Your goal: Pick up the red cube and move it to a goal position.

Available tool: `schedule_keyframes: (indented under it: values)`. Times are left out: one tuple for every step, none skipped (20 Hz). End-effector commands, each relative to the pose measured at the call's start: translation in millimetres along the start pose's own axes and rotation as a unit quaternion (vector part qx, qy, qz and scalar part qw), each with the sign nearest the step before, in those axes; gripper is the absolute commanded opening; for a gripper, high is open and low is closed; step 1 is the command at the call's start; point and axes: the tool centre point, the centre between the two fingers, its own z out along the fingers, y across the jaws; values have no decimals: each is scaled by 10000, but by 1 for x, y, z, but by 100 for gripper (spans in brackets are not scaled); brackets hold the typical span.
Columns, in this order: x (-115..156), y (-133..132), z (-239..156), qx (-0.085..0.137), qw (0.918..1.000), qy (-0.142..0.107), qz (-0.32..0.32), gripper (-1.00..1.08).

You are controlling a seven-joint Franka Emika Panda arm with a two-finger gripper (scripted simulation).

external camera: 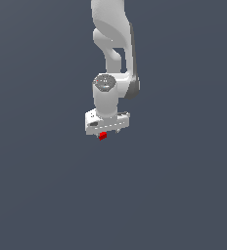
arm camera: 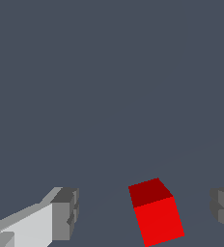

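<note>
Fingers (arm camera: 65, 214) spread wide apart, red cube (arm camera: 156, 212) between them, touching neither, arm (external camera: 116, 53) overhead

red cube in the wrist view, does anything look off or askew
The red cube sits turned at an angle between the open gripper fingers, touching neither and nearer one side. Nothing looks damaged.

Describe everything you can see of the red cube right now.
The red cube is a tiny, plain, bright red block with flat matte faces, one face darker than the other. In the wrist view it sits turned at a slight angle between the open jaws, a gap on each side, touching neither. In the exterior view it shows just below the gripper.
</note>
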Motion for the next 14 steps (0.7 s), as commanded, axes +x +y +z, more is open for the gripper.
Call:
schedule_keyframes:
  values:
    - [-11,3,14,5,9996,8,-288,100]
    - [-15,5,20,7,9992,10,-400,100]
    - [-19,6,25,9,9987,13,-506,100]
    - [-22,8,30,11,9982,16,-606,100]
    - [-26,9,34,12,9975,18,-700,100]
    - [-29,11,39,14,9969,20,-788,100]
    - [-31,12,43,15,9962,22,-871,100]
    - [-34,14,47,16,9955,24,-948,100]
    - [-36,15,51,17,9948,26,-1020,100]
    - [-38,17,54,18,9941,27,-1085,100]
    - [-40,18,57,19,9934,28,-1146,100]
    - [-42,19,60,19,9928,30,-1200,100]
    - [-44,20,62,20,9922,31,-1249,100]
    - [-45,21,65,20,9916,31,-1291,100]
